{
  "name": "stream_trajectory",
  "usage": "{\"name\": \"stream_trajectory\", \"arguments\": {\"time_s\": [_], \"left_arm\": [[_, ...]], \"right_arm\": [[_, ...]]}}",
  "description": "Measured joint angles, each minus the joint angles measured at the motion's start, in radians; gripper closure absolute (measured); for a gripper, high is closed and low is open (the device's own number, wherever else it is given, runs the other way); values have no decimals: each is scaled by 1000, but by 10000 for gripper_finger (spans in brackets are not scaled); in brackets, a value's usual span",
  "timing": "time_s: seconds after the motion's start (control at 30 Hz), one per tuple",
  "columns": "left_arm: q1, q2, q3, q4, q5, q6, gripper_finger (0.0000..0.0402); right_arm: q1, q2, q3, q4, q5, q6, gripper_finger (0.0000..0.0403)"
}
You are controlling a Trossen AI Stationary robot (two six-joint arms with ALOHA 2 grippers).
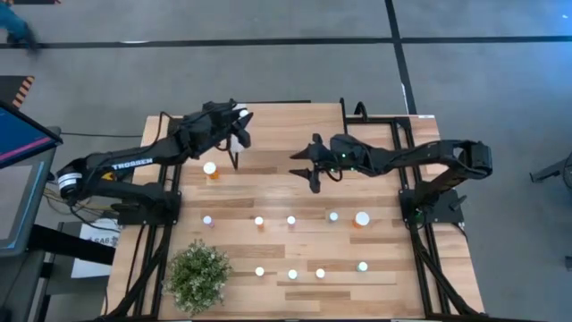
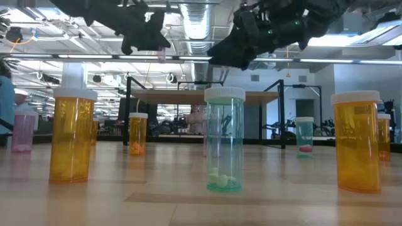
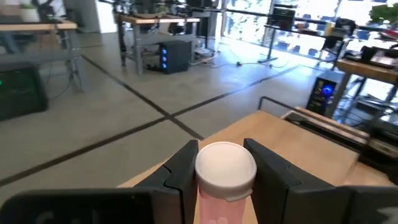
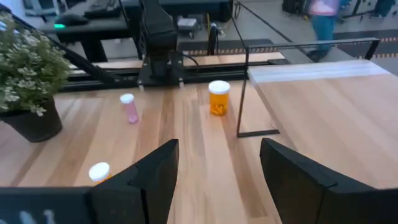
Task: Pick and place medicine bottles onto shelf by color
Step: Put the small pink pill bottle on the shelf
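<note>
Pink plastic shows beneath the white cap of the medicine bottle (image 3: pixel 225 177) that we see clamped between the left gripper (image 3: pixel 225 171)'s fingers, but its lower body is cut off at the frame edge in the left wrist view. From above, that left gripper (image 1: pixel 238 125) hangs over the far left part of the shelf (image 1: pixel 277 134), and the bottle's white cap shows between its fingers. The bottle does not touch the light wood top. The shelf's thin black leg (image 4: pixel 241 93) stands just beside a larger orange bottle (image 4: pixel 218 98) on the table (image 1: pixel 268 241). The right gripper (image 1: pixel 313 170), holding nothing, hovers with its fingers spread apart over the shelf's near edge. Other white-capped bottles stand in two rows nearer us; from above their body colours are mostly too small to read. A potted plant (image 1: pixel 198 275) sits at the near left.
</note>
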Motion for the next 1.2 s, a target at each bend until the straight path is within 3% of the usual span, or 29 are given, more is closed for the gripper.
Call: {"name": "stream_trajectory", "arguments": {"time_s": [0.37, 0.8, 1.2], "left_arm": [[21, 173, 0, 160, -194, -2, 306], [91, 326, 0, 192, -205, -46, 306], [104, 344, 0, 200, -254, -54, 295]], "right_arm": [[28, 0, -27, 67, 1, -1, 154], [26, -2, -27, 86, 2, -7, 154], [27, -2, -27, 86, 2, -1, 154]]}}
